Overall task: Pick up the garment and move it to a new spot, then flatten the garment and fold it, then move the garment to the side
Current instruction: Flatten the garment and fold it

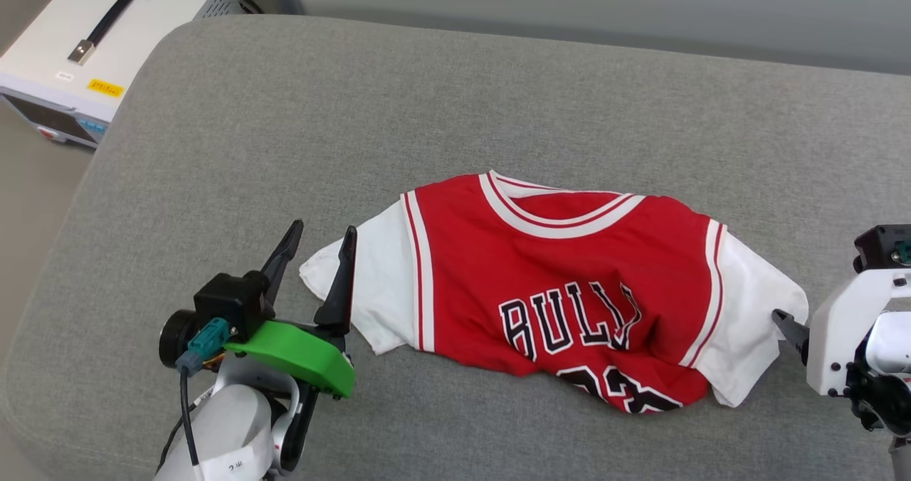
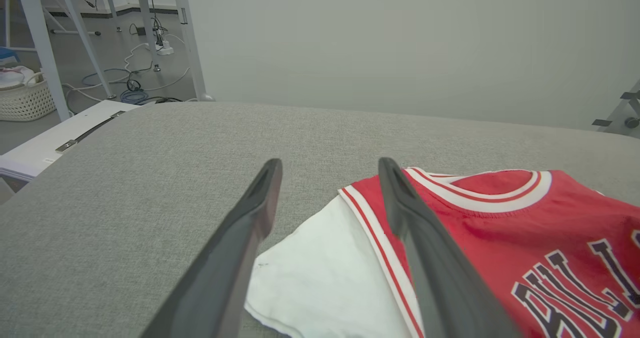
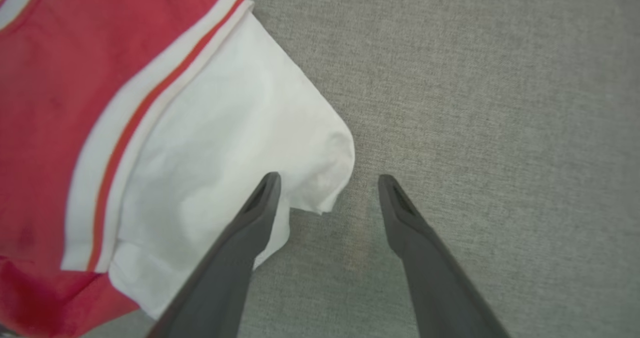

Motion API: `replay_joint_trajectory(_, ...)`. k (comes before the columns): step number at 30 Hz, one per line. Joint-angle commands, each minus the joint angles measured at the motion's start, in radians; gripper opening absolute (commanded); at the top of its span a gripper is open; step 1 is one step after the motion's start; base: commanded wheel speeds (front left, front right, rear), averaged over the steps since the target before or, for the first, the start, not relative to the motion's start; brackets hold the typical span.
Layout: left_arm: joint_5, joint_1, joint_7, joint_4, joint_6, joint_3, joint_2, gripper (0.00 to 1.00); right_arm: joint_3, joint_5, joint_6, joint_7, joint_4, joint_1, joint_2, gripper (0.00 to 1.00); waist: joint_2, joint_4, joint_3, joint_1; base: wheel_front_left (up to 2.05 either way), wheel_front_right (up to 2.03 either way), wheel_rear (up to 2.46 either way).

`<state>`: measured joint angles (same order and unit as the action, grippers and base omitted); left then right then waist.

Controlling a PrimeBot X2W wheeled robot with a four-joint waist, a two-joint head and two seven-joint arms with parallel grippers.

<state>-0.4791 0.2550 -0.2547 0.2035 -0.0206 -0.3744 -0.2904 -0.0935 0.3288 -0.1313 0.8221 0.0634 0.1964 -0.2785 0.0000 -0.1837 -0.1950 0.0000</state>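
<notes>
Grey woven cloth covers the wide surface (image 1: 498,97) right across the head view, and the garment (image 1: 562,289) lies on it a little right of centre, front side up, collar toward the far edge. Its red body is rumpled, so the black lettering buckles and the number at the near hem is partly tucked under. Both white sleeves spread out to the sides. The left tool (image 1: 322,228) sits at the left sleeve, fingers wide apart, the inner finger over the sleeve's cloth and the outer one over bare grey, with nothing pinched. On the other side, the right tool (image 3: 328,176) hangs above the right sleeve's outer corner, fingers equally spread, one over white cloth, one over the surface, holding nothing. Off the far left corner stands a white box (image 1: 85,47) with a black handle.
</notes>
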Motion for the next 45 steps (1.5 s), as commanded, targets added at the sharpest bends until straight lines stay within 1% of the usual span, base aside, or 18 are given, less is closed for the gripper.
replay_joint_trajectory(1,0.007,0.016,-0.005,0.002,0.006,0.004,0.005,1.00,0.002,-0.009,0.001,0.006,0.011,0.019,-0.002,1.00,0.0000,-0.018,-0.024,0.0000,0.00,0.00,0.00)
replay_joint_trajectory(10,0.020,0.039,-0.006,0.003,0.012,0.012,0.007,1.00,0.035,-0.024,0.001,-0.003,0.099,0.035,-0.008,1.00,0.0000,-0.038,-0.065,0.0000,0.00,0.00,0.00)
replay_joint_trajectory(11,0.022,0.041,-0.006,0.004,0.012,0.012,0.007,1.00,0.039,-0.026,0.001,-0.005,0.107,0.033,-0.011,0.86,0.0000,-0.039,-0.067,0.0000,0.00,0.00,0.00)
replay_joint_trajectory(12,0.023,0.042,-0.006,0.006,0.013,0.011,0.008,1.00,0.044,-0.028,0.001,-0.008,0.116,0.031,-0.015,0.29,0.0000,-0.039,-0.069,0.0000,0.00,0.00,0.00)
replay_joint_trajectory(13,0.024,0.042,-0.007,0.009,0.014,0.012,0.008,1.00,0.048,-0.029,0.001,-0.010,0.122,0.030,-0.020,0.17,0.0000,-0.039,-0.069,0.0000,0.00,0.00,0.00)
replay_joint_trajectory(14,0.024,0.043,-0.007,0.013,0.015,0.012,0.009,1.00,0.052,-0.026,0.001,-0.014,0.129,0.029,-0.027,0.00,0.0000,-0.037,-0.066,0.0000,0.00,0.00,0.00)
replay_joint_trajectory(19,0.021,0.037,-0.007,0.028,0.015,0.020,0.007,1.00,0.040,-0.016,0.001,-0.036,0.134,0.024,-0.064,0.00,0.0000,-0.024,-0.043,0.0000,0.00,0.00,0.00)
replay_joint_trajectory(21,0.019,0.033,-0.007,0.032,0.015,0.024,0.005,1.00,0.036,-0.015,0.001,-0.037,0.130,0.021,-0.091,0.00,0.0000,-0.016,-0.033,0.0000,0.00,0.00,0.00)
replay_joint_trajectory(24,0.017,0.031,-0.007,0.035,0.014,0.028,0.003,1.00,0.050,-0.020,0.001,-0.030,0.119,0.019,-0.164,0.00,0.0000,-0.005,-0.023,0.0000,0.00,0.00,0.00)
replay_joint_trajectory(30,0.014,0.031,-0.007,0.036,0.017,0.027,0.002,1.00,0.066,-0.012,0.001,-0.031,0.130,0.035,-0.285,0.00,0.0000,0.010,-0.023,0.0000,0.00,0.00,0.00)
replay_joint_trajectory(33,0.013,0.033,-0.007,0.039,0.019,0.023,0.002,1.00,0.063,-0.011,0.001,-0.042,0.164,0.051,-0.298,0.00,0.0000,0.014,-0.027,0.0000,0.00,0.00,0.00)
replay_joint_trajectory(34,0.013,0.034,-0.007,0.041,0.019,0.022,0.003,1.00,0.058,-0.013,0.001,-0.051,0.177,0.056,-0.294,0.81,0.0000,0.015,-0.027,0.0000,0.00,0.00,0.00)
replay_joint_trajectory(35,0.012,0.035,-0.007,0.043,0.020,0.021,0.004,1.00,0.049,-0.014,0.001,-0.059,0.190,0.060,-0.286,1.00,0.0000,0.015,-0.026,0.0000,0.00,0.00,0.00)
replay_joint_trajectory(38,0.008,0.034,-0.007,0.050,0.022,0.018,0.004,1.00,0.030,-0.023,0.001,-0.094,0.217,0.068,-0.258,1.00,0.0000,0.021,-0.019,0.0000,0.00,0.00,0.00)
replay_joint_trajectory(45,-0.004,0.016,-0.006,0.065,0.022,0.021,-0.003,1.00,-0.027,-0.043,0.001,-0.259,0.197,0.084,-0.214,1.00,0.0000,0.059,0.031,0.0000,0.00,0.00,0.00)
